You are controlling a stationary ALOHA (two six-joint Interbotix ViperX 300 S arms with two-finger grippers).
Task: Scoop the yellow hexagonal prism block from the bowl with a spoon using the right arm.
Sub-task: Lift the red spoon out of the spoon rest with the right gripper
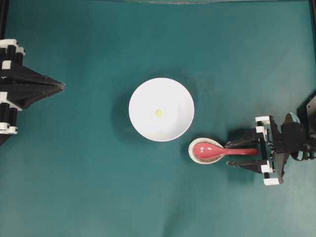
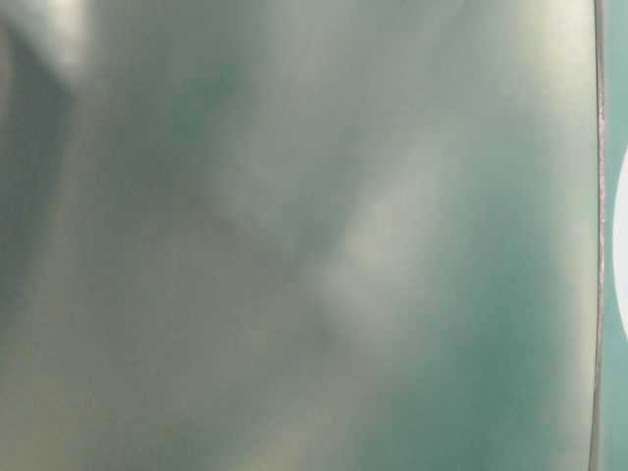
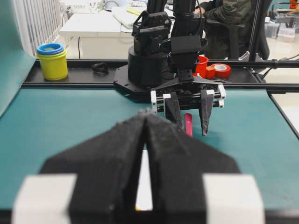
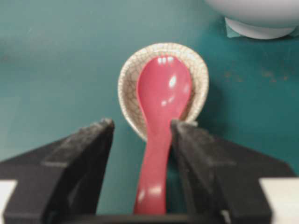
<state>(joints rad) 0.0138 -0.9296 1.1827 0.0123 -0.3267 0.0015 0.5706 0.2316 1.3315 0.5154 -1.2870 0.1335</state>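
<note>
Spoon (image 1: 224,150) scoop in speckled rest (image 1: 206,151), beside bowl (image 1: 161,109)

From my table-level view I get only a blurred teal-grey haze, with a white sliver cut off at the right edge. In my right wrist view, the large round white bowl (image 4: 261,16) is cropped by the top edge, and the pink-red soup spoon (image 4: 161,121) handle's end is hidden.

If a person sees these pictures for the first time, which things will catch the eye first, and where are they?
The white bowl sits in the middle of the teal table, with the tiny yellow block inside it. Just to its lower right, the pink-red spoon lies with its scoop in a small speckled rest. The right gripper has its jaws open on either side of the spoon handle.
</note>
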